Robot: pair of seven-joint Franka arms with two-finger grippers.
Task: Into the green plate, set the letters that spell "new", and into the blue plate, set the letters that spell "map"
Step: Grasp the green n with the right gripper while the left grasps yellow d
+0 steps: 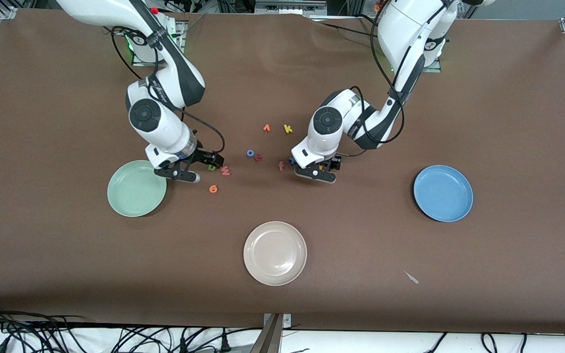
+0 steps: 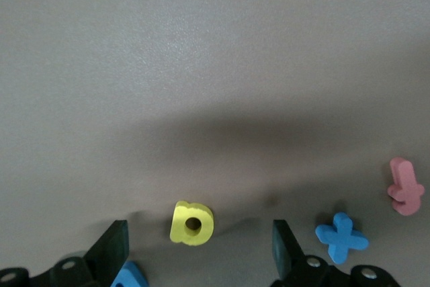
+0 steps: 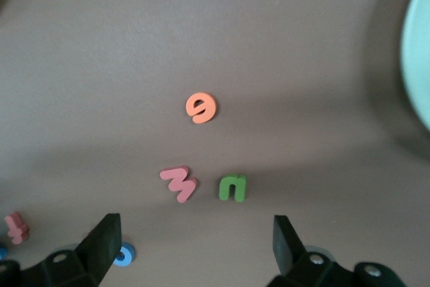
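My left gripper (image 1: 316, 174) (image 2: 200, 253) is low over the table and open. The yellow a (image 2: 192, 223) lies on the table between its fingers, touching neither. A corner of the blue m (image 2: 131, 277) shows by one finger. My right gripper (image 1: 184, 175) (image 3: 195, 247) is open beside the green plate (image 1: 130, 191) (image 3: 420, 45), with nothing between its fingers. Just ahead of it lie the green n (image 1: 211, 167) (image 3: 232, 187), the pink w (image 1: 225, 171) (image 3: 179, 183) and the orange e (image 1: 213, 188) (image 3: 201, 108). The blue plate (image 1: 443, 192) stands toward the left arm's end.
Between the grippers lie a blue o (image 1: 250, 153), a dark red letter (image 1: 258, 157), a salmon f (image 1: 281, 166) (image 2: 405, 186) and a blue x (image 2: 341, 238). A yellow k (image 1: 288, 129) and an orange piece (image 1: 266, 128) lie farther from the front camera. A beige plate (image 1: 275, 253) stands nearest it.
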